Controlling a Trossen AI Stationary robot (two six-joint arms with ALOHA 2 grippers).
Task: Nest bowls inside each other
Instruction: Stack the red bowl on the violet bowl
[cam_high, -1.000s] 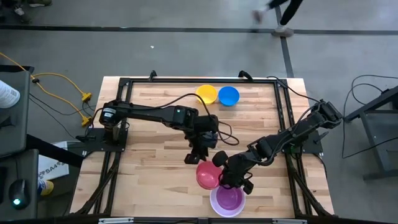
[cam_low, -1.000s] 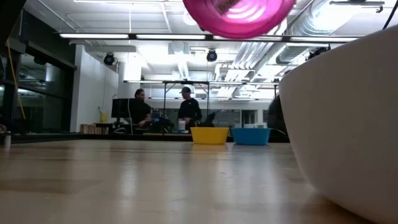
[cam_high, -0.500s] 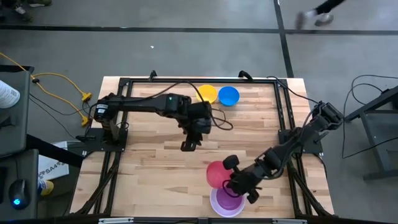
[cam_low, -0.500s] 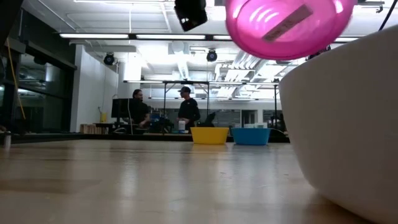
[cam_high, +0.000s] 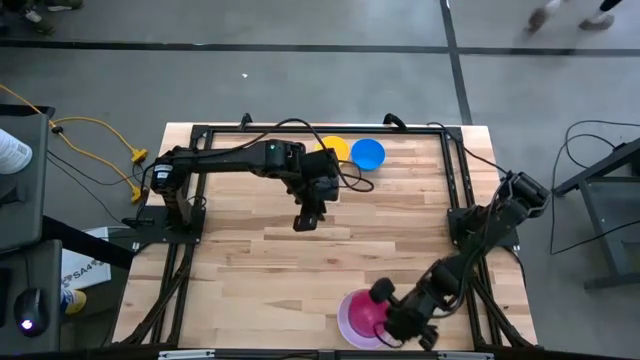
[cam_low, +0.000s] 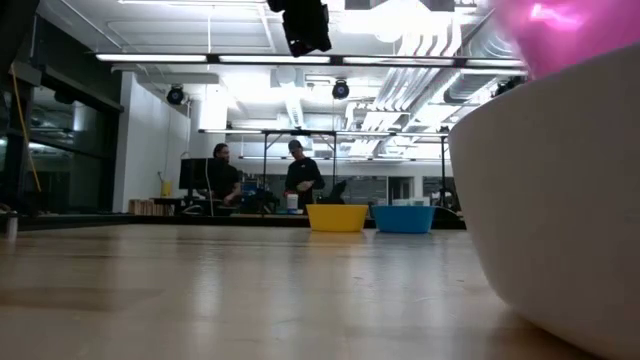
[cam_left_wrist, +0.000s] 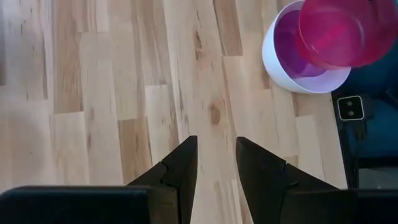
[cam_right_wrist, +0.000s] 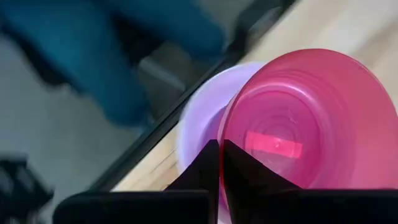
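The right hand (cam_high: 385, 318) has carried the round pink plastic bowl (cam_high: 365, 311) to the near edge of the wooden desk (cam_high: 240, 260). A moment ago the bowl hung beside the stack; now it sits tipped over the big round white plastic bowl (cam_left_wrist: 281, 82), which has the round purple plastic bowl (cam_left_wrist: 286, 42) inside it. The right hand's fingers are pinched tight on the pink bowl's rim. I think the pink one is almost ready to be dropped in, so three bowls will soon be nested.

The left hand (cam_high: 307, 220) has pulled back toward the middle of the desk. Its fingers (cam_left_wrist: 180, 168) are partly open and hold nothing.

The round yellow plastic bowl (cam_high: 335, 149) and the round blue plastic bowl (cam_high: 368, 154) sit side by side at the far edge. They are not nested yet. Nothing lies between them and the stack. Two people (cam_low: 300, 180) are far off in the room.
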